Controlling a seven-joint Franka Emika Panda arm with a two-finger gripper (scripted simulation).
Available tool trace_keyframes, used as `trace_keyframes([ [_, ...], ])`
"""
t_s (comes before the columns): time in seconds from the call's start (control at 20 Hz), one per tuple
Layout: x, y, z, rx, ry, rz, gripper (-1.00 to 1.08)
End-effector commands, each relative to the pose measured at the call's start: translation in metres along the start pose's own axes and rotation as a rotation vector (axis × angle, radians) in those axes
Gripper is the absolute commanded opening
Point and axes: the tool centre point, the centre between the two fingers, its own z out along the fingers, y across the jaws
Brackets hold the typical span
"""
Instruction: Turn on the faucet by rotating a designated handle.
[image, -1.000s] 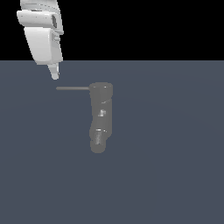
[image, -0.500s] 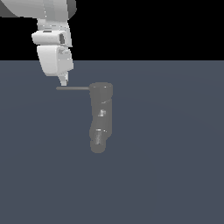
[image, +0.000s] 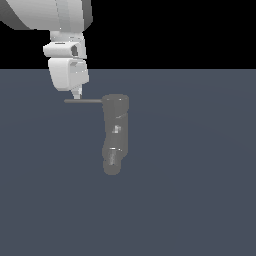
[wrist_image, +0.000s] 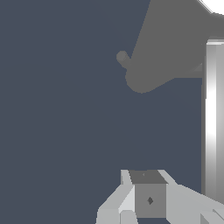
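Observation:
The faucet (image: 116, 131) is a dull grey, slightly bent cylinder standing upright, with its round cap on top and its spout low down, toward the camera. The handle (image: 83, 101) is a thin grey rod sticking out from the cap toward the exterior view's left. My white gripper (image: 76, 94) hangs just above the rod near its free end; its fingers look shut, holding nothing, with the tip at or just touching the rod. In the wrist view the faucet (wrist_image: 175, 48) is dark, the handle (wrist_image: 212, 122) is a bright bar, and my gripper (wrist_image: 146, 177) lies beside it.
The floor (image: 190, 190) is a flat dark blue-grey surface around the faucet. The white arm links (image: 50, 15) fill the upper corner on the exterior view's left.
My gripper has come down and moved toward the exterior view's right, from above and beyond the handle's free end to just over the rod. The faucet and handle have not moved.

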Motion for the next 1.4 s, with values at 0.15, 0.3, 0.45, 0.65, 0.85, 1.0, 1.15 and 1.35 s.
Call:
trace_keyframes([
  [0.15, 0.0, 0.002, 0.0, 0.0, 0.0, 0.002, -1.0],
  [0.3, 0.0, 0.011, 0.0, 0.0, 0.0, 0.002, -1.0],
  [0.45, 0.001, 0.02, 0.0, 0.0, 0.0, 0.002, -1.0],
  [0.65, 0.001, 0.031, 0.0, 0.0, 0.0, 0.003, -1.0],
  [0.85, 0.002, 0.043, 0.0, 0.0, 0.0, 0.004, -1.0],
  [1.0, 0.002, 0.052, 0.0, 0.0, 0.0, 0.004, -1.0],
  [1.15, 0.002, 0.06, 0.0, 0.001, 0.0, 0.004, -1.0],
  [1.35, 0.002, 0.072, 0.0, 0.001, 0.0, 0.004, -1.0],
])
